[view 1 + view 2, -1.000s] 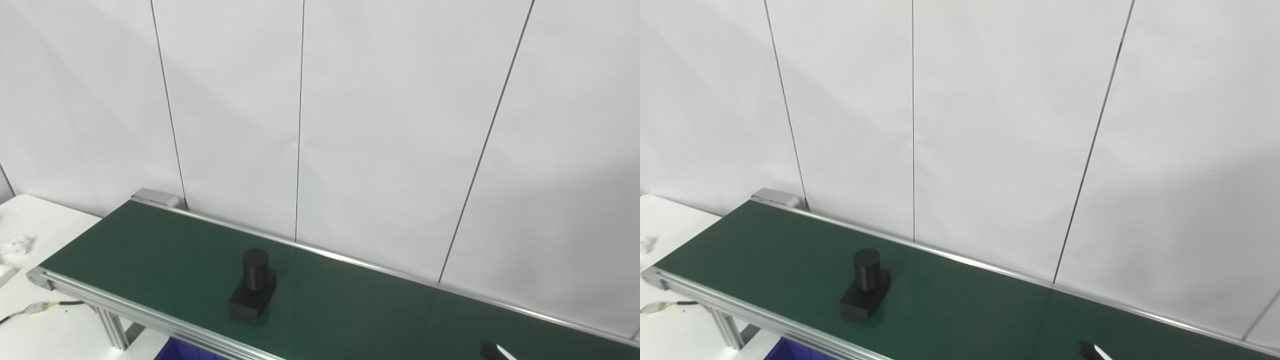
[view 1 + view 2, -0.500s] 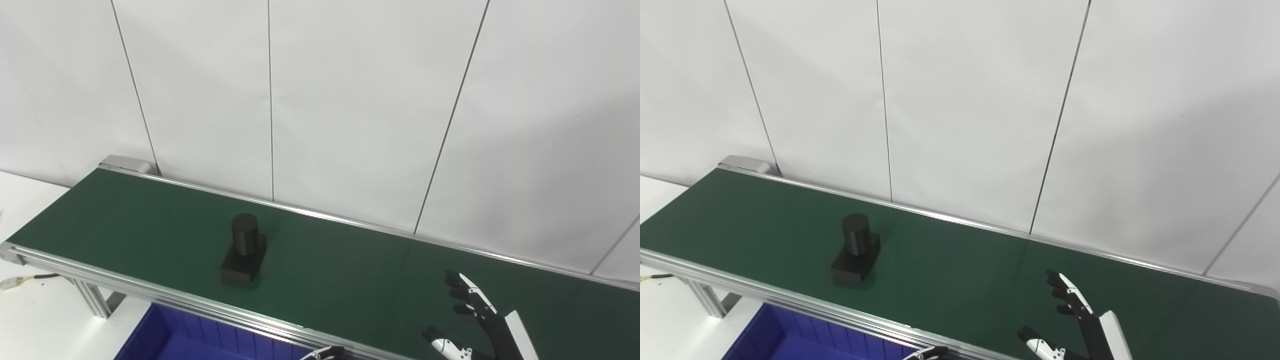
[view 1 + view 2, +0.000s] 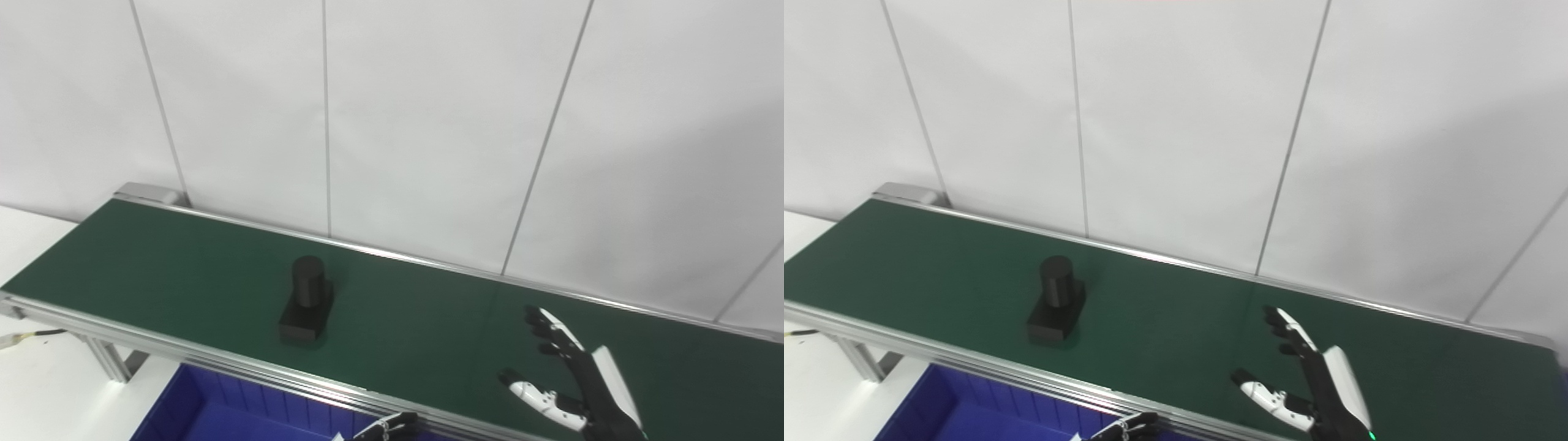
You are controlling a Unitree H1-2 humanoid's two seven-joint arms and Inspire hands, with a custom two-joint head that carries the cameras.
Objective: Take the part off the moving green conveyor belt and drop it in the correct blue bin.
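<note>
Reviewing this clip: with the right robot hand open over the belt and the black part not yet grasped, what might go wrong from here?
1. The black part stands clear of the open right robot hand; on the moving green belt, a mistimed closure may miss it.
2. Its upright cylinder on a small base might tip if bumped sideways.
3. Only part of the blue bin shows, so the drop spot is hard to judge.

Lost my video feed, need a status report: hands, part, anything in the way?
Right hand open over the belt, holding nothing. Left hand barely in view at bottom edge. Black part upright on belt, untouched. Nothing between right hand and part.
</note>
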